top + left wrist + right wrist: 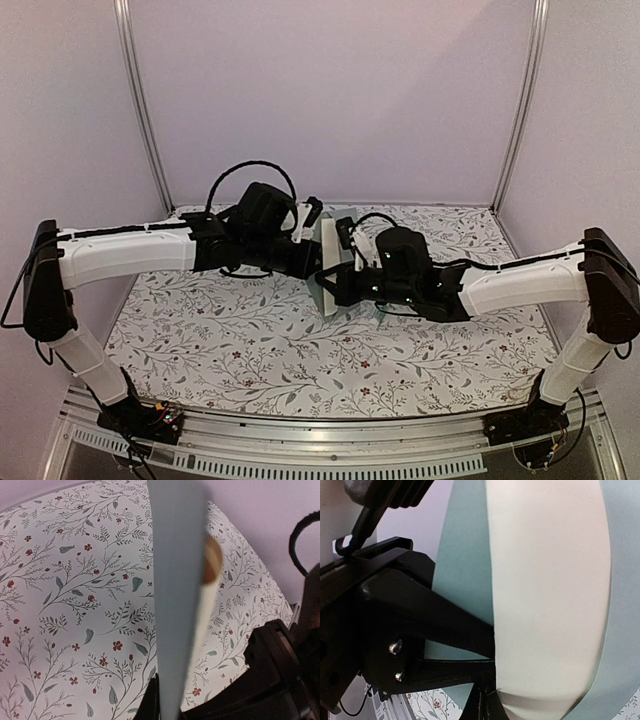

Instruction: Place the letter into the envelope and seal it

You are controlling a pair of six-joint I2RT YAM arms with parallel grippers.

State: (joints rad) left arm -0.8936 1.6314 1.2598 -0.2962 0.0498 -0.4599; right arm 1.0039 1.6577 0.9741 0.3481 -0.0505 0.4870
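Top external view: both arms reach inward and meet over the middle of the floral tabletop (250,340), somewhat nearer its far edge than its near edge. The left gripper (316,250) and the right gripper (333,285) sit almost against each other. Between them the pale teal envelope (322,297) is held up off the cloth, standing roughly on edge, and the black wrist bodies hide much of it. From this height the gap between either pair of jaws cannot be made out. Left wrist view: the envelope runs as a narrow grey-teal band from the bottom middle straight up to the top edge, seen nearly edge-on. Its lower end comes out from between the left gripper's dark fingers (152,702), which are pressed together on it. Just behind the band on the right lies the letter (207,595), its cream back facing out and a tan patch showing near its top. It is bowed and lies against the envelope. The right arm's black gripper body fills the lower right corner. Right wrist view: the letter's whitish back bulges down the middle, with teal envelope paper showing on either side of it. The right gripper's fingertips (485,702) are together at the sheet's lower edge and appear to pinch it. The left gripper's black frame crosses the left side.
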